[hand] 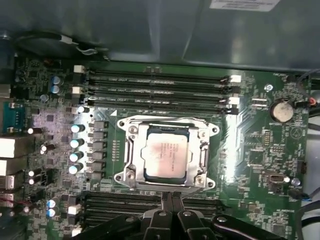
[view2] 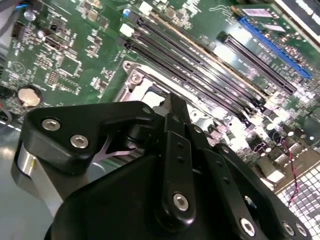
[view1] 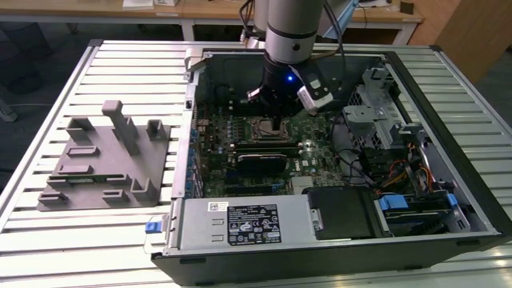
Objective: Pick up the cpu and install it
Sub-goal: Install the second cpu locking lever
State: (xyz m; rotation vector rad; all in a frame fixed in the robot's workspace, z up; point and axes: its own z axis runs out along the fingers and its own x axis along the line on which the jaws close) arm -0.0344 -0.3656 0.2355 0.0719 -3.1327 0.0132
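Slatted worktop (view1: 96,240) carries an open computer case (view1: 448,180); the cpu (hand: 166,157) sits in its socket (hand: 131,175), jaws clenched empty just above.

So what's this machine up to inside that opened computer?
A robot arm is reaching down into an open computer case lying on a slatted metal table. Its tool hangs just above the main circuit board. In the first wrist view, the cpu, a small square chip with a pale metal top, sits inside the metal-framed socket on that board, with nothing gripping it. A grey moulded tray rests on the table beside the case.
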